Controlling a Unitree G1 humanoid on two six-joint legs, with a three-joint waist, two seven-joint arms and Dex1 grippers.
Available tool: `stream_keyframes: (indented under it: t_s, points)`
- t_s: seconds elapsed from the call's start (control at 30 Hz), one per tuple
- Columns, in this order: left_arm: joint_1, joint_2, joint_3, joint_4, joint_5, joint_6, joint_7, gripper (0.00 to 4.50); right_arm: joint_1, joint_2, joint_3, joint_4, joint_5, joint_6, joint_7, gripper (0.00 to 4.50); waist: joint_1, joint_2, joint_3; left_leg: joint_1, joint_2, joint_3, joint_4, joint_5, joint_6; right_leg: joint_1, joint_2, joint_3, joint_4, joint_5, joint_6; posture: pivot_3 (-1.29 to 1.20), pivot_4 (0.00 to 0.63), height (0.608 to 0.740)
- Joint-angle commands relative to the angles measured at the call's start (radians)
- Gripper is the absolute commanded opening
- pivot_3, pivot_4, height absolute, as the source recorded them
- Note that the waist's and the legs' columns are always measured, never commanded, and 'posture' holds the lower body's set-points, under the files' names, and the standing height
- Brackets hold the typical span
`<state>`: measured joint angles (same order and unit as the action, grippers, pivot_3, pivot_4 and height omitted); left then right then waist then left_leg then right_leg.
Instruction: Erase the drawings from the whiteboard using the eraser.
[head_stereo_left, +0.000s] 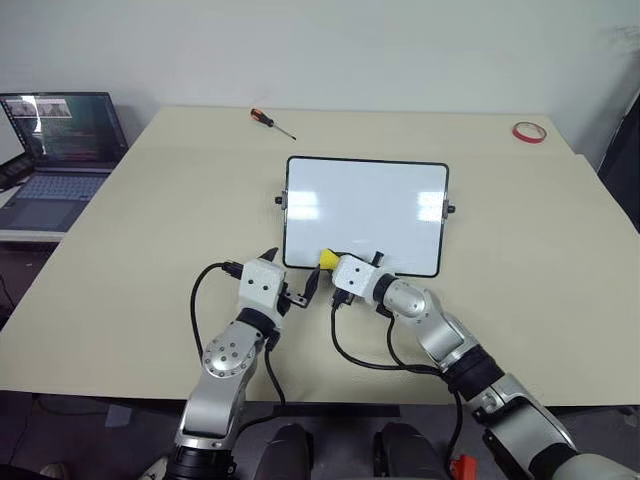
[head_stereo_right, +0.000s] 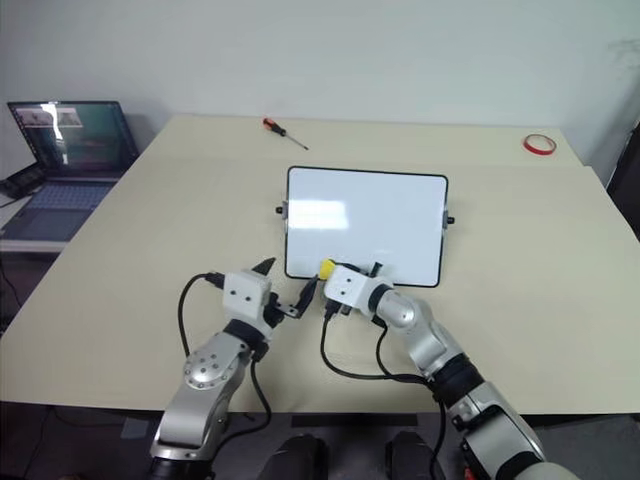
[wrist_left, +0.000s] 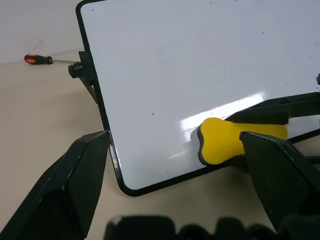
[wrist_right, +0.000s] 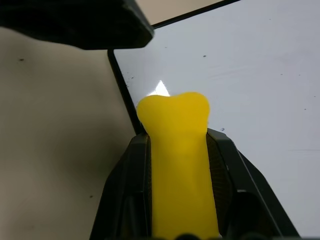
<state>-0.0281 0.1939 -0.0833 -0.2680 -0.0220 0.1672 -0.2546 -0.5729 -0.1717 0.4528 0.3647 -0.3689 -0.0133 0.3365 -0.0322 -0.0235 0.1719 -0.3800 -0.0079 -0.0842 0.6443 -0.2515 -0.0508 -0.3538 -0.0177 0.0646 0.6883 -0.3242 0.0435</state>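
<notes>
Whiteboard (head_stereo_left: 365, 215) tilted up on the beige bench (head_stereo_left: 140, 250), black-framed, small knobs on both short sides. Surface white with glare patches; drawings not made out, perhaps only faint specks in the left wrist view. Eraser (wrist_right: 180, 165), yellow, clamped between the fingers of the right gripper (head_stereo_left: 333, 268), its rounded end resting on the board at the near left corner, just inside the frame. Left gripper (head_stereo_left: 292, 283) just beside that same corner, fingers (wrist_left: 75, 180) spread wide, holding nothing, one finger close against the frame edge. Red-handled screwdriver (head_stereo_left: 270, 121) well beyond the board near the far edge. Red tape ring (head_stereo_left: 529, 132) at the far right. Laptop (head_stereo_left: 55, 150) off the bench to the left, screen lit.
</notes>
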Motion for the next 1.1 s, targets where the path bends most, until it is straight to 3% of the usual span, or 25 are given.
stream_keyframes:
  t_s: [0.03,0.2,0.37,0.63,0.87,1.1]
  points:
    - [-0.014,-0.004,-0.005,-0.017,0.000,-0.018,-0.002,4.50,-0.069,-0.009,-0.097,0.076,-0.016,0.054,-0.120,1.15,0.001,0.000,0.000,0.000,0.000,0.000,0.000,0.000,0.001,0.000,0.000,0.000,0.000,0.000,0.000,0.00,0.150,0.740]
    - [-0.011,-0.002,-0.006,-0.017,-0.002,-0.021,-0.003,4.50,-0.091,-0.020,-0.113,0.107,-0.020,0.046,-0.180,1.15,0.003,0.000,0.000,0.000,-0.001,-0.001,0.000,0.002,0.001,0.002,0.000,0.000,-0.002,0.000,0.000,0.00,0.150,0.740]
    - [-0.011,-0.004,-0.011,-0.016,-0.004,-0.019,-0.005,4.50,-0.024,-0.051,-0.101,0.037,-0.013,0.049,-0.144,1.15,0.006,0.000,0.000,-0.002,-0.001,-0.004,0.000,0.002,0.001,0.002,-0.001,0.000,-0.004,0.000,0.000,0.00,0.150,0.740]
    - [-0.051,0.016,-0.040,-0.025,-0.013,-0.050,-0.064,4.50,0.121,-0.091,-0.216,-0.319,0.137,0.125,-0.020,1.15,0.007,0.000,0.001,-0.005,-0.002,-0.006,-0.002,0.002,0.001,0.002,-0.001,-0.001,-0.008,0.001,0.001,0.00,0.150,0.740]
    - [-0.207,0.047,-0.085,-0.011,-0.092,-0.023,-0.229,4.50,0.217,-0.167,-0.383,-0.681,0.208,0.375,0.028,1.15,0.004,0.001,0.004,-0.016,-0.002,-0.007,-0.002,0.002,0.001,-0.008,-0.001,-0.002,-0.007,0.001,0.001,0.00,0.150,0.740]
    - [-0.375,0.077,-0.150,0.127,-0.212,-0.041,-0.513,4.50,0.325,-0.169,-0.580,-1.014,0.205,0.844,-0.020,1.15,0.005,0.001,0.004,-0.022,-0.001,-0.004,-0.003,0.002,0.001,-0.016,-0.001,-0.003,-0.007,0.000,0.001,0.00,0.150,0.740]
